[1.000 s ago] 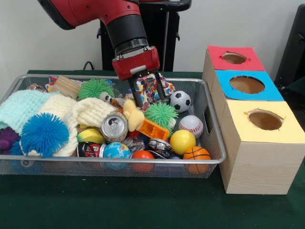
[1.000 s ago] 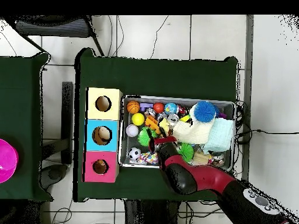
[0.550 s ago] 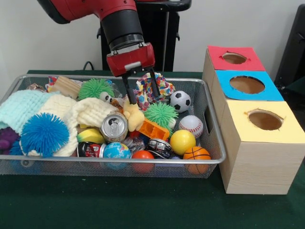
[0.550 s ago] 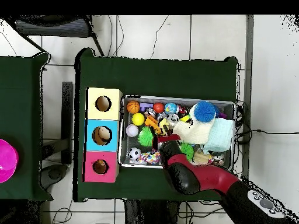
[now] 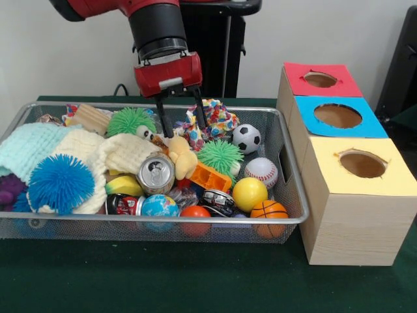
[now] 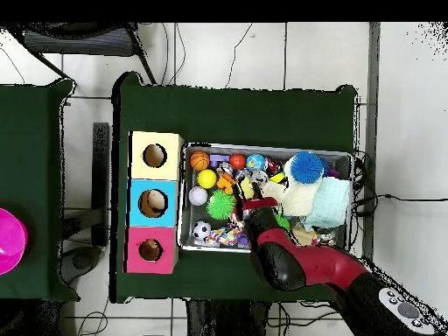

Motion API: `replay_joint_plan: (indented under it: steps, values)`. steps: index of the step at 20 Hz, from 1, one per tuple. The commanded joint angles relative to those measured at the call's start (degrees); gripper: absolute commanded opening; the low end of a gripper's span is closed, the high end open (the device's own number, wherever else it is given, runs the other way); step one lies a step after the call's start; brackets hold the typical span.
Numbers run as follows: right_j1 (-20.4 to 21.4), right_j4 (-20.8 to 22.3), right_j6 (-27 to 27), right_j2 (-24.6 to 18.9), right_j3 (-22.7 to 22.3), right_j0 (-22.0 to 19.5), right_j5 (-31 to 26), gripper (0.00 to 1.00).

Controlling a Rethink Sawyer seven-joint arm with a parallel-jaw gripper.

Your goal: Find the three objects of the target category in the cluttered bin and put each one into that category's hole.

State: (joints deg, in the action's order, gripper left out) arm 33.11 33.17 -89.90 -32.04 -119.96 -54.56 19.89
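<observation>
— Front view, left to right: what's in my wire bin (image 5: 287, 189)?

— Blue spiky ball (image 5: 60, 183), then a soda can (image 5: 156, 173).

— My gripper (image 5: 182, 120)?

— Hanging above the clutter, fingers (image 5: 161, 118) spread wide, empty.

— The balls?

— Soccer ball (image 5: 247, 138), baseball (image 5: 261, 171), yellow ball (image 5: 249, 193), basketball (image 5: 268, 210), all at the bin's right end. Beside it, the yellow-topped box (image 5: 359, 163).
</observation>
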Motion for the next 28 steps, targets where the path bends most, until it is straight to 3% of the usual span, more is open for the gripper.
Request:
replay_joint_plan:
  steps: [1,11,28]
  values:
    - [-3.57,-0.87,-8.83,0.70,6.45,0.30,-4.20,1.00]
    - [-6.85,0.24,-8.63,2.16,7.71,0.67,-1.63,1.00]
    - [-5.05,0.40,-7.36,5.93,9.18,3.27,2.01,1.00]
